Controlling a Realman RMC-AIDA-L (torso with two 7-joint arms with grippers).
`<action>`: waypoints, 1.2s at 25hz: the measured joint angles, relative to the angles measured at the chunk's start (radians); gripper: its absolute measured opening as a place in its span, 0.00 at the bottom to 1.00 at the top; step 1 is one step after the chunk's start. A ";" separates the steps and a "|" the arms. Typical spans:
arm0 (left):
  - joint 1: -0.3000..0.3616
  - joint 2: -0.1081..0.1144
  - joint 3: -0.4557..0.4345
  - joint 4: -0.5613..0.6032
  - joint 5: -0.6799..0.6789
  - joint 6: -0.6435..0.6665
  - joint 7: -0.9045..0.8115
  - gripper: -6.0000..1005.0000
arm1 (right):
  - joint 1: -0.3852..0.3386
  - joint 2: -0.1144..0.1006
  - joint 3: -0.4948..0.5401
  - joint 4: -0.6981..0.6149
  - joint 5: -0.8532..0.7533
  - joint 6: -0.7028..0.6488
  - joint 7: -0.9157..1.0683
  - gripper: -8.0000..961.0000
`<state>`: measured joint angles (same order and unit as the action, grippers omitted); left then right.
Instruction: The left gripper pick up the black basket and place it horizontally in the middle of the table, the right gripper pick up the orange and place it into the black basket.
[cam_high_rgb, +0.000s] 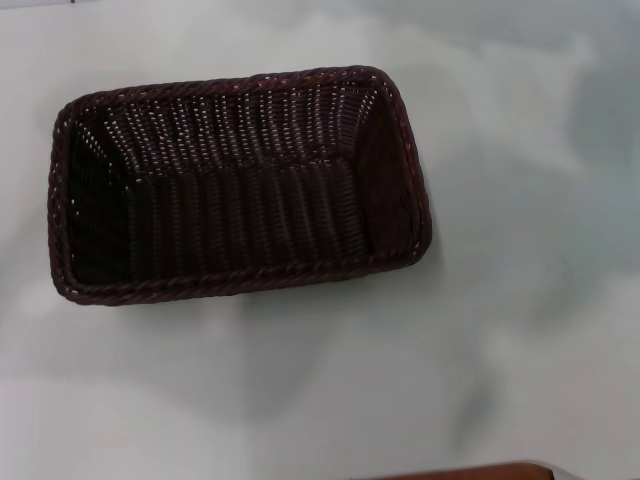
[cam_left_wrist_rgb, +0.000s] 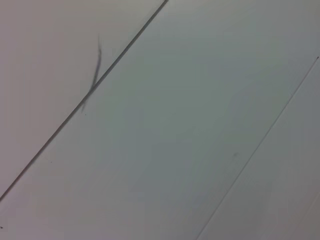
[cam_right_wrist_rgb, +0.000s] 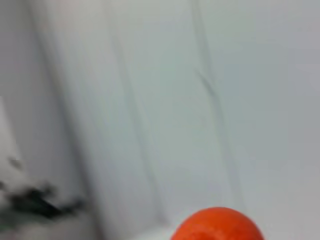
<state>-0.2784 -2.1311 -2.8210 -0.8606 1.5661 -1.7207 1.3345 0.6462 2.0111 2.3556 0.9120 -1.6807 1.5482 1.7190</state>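
The black basket (cam_high_rgb: 238, 185) lies on the table (cam_high_rgb: 520, 330) in the upper left and centre of the head view, its long side running nearly across the frame with a slight tilt, the right end a little higher than the left. It sits open side up, its braided rim (cam_high_rgb: 230, 283) whole all the way round, its woven floor dark and holding nothing. White tabletop shows on every side of it, with soft grey shadows spreading below and to the right.

The orange (cam_right_wrist_rgb: 218, 225) appears only in the right wrist view — a bright, blurred round shape at the bottom edge of that frame, right of centre and cut off by the border. Behind it is a pale surface crossed by faint lines; at the lower left of that frame there is a dark smear too blurred to name. The orange is held in the right claw.

The right claw is closing. The left claw does not show in any frame, so whether it is released or clenched cannot be told. The left wrist view gives only a pale surface crossed by two thin diagonal lines, with a short dark mark (cam_left_wrist_rgb: 96, 67) in the upper left.

At the bottom edge of the head view, right of centre, a thin brown strip (cam_high_rgb: 470, 472) just enters the frame.
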 joint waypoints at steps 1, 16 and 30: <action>-0.001 0.000 0.000 0.000 0.000 0.000 0.000 0.91 | 0.008 0.004 -0.026 -0.009 0.035 0.016 -0.005 0.27; -0.006 0.020 -0.003 0.053 0.001 0.000 0.013 0.91 | 0.084 0.014 -0.278 -0.116 0.054 -0.007 -0.073 0.34; 0.019 -0.015 -0.056 0.266 -0.330 0.055 0.501 0.91 | -0.084 0.073 0.012 -0.295 0.441 -0.083 -0.472 0.96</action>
<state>-0.2593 -2.1460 -2.8771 -0.5945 1.2362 -1.6652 1.8358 0.5626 2.0838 2.3674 0.6175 -1.2396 1.4651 1.2467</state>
